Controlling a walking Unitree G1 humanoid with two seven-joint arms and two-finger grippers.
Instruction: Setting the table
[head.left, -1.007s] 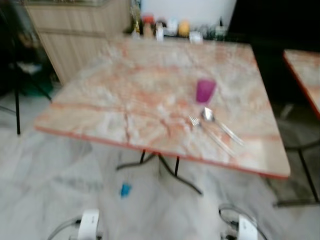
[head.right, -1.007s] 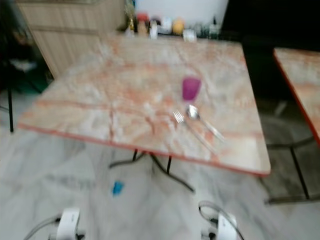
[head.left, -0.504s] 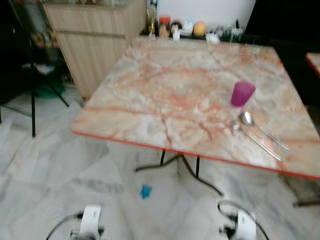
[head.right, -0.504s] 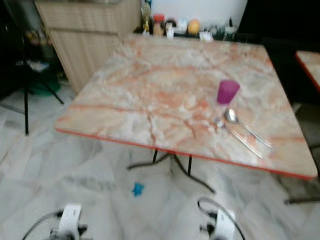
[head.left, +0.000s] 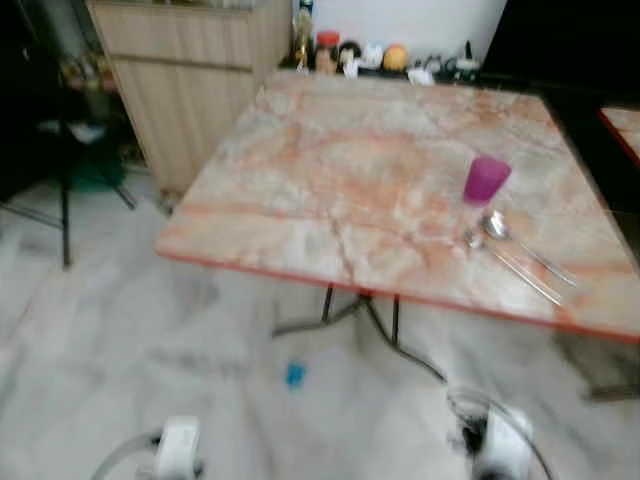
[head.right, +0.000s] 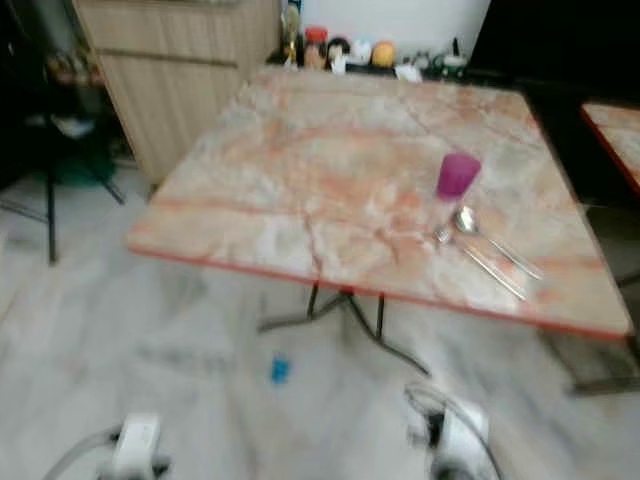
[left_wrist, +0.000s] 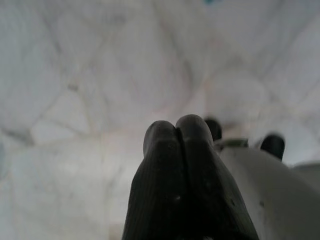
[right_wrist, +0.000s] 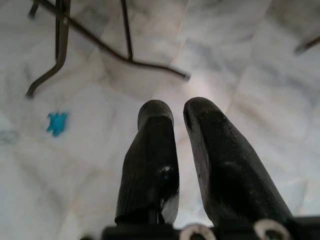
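Over at 10 o'clock there's a pale wood-grain cabinet (head.left: 180, 90), flat panelled, with a thin black stand (head.left: 65, 190) in front of it. The floor (head.left: 120, 330) is glossy white-grey marble tile, and a small blue scrap (head.left: 294, 374) lies on it under the table's near edge. The table (head.left: 330, 180) is a big square slab of pinkish-orange veined marble with a red rim, on thin black metal legs. At 12 o'clock along its far edge sits a blurry row of jars and bottles (head.left: 370, 55). Toward 2 o'clock stands a translucent magenta cup (head.left: 486, 180), tapered, upright, and just beside it on the near side lie a shiny metal spoon (head.left: 512, 240) and fork (head.left: 505, 258), side by side. The left gripper (left_wrist: 176, 131) hangs low over the floor with its ribbed black fingers pressed together; the right gripper (right_wrist: 177, 120) hangs low too, fingers slightly parted, holding nothing. Compared with half a second back, the view has swung a bit and got blurrier; cup and cutlery haven't budged on the table.
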